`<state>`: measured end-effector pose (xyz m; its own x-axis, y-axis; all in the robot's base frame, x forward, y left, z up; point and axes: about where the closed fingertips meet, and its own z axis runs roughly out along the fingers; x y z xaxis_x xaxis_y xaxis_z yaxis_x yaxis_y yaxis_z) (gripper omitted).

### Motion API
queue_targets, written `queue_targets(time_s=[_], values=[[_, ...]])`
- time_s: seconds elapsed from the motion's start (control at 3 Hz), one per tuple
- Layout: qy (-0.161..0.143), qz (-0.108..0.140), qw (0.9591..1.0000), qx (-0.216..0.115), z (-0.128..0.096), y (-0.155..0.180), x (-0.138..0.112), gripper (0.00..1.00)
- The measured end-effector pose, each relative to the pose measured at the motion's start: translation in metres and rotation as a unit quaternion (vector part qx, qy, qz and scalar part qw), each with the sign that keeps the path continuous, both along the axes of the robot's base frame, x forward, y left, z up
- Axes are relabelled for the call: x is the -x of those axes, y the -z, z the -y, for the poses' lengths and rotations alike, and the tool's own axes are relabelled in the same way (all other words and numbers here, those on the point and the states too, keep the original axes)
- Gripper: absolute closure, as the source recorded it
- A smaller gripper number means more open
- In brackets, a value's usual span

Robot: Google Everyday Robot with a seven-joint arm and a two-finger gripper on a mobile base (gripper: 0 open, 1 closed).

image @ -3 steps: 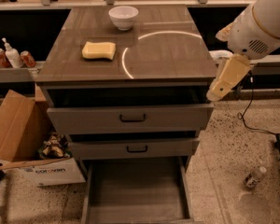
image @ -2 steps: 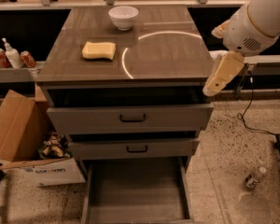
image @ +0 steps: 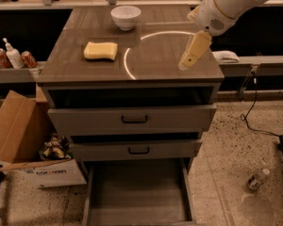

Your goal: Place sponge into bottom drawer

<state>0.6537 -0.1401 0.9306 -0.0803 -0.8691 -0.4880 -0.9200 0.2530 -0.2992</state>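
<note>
The pale yellow sponge lies flat on the left part of the grey-brown cabinet top. The bottom drawer is pulled out at the foot of the cabinet and its plain floor is bare. My gripper, with cream-yellow fingers, hangs from the white arm over the right part of the cabinet top, well to the right of the sponge and apart from it. It holds nothing.
A white bowl stands at the back of the cabinet top. The two upper drawers with black handles are slightly open. A cardboard box sits on the floor at the left, a plastic bottle and a cable at the right.
My arm and gripper have moved left and back, from beside the cabinet's right edge to over the right part of its top. The sponge has not moved.
</note>
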Motion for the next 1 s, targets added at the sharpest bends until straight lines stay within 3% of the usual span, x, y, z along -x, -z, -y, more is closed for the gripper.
queue_targets(time_s=[0.33, 0.67, 1.0], values=[[-0.006, 0.006, 0.9996, -0.028, -0.022, 0.01, -0.046, 0.0], [-0.006, 0.006, 0.9996, -0.028, -0.022, 0.01, -0.046, 0.0], [-0.019, 0.008, 0.9993, -0.032, -0.045, 0.021, -0.061, 0.0]])
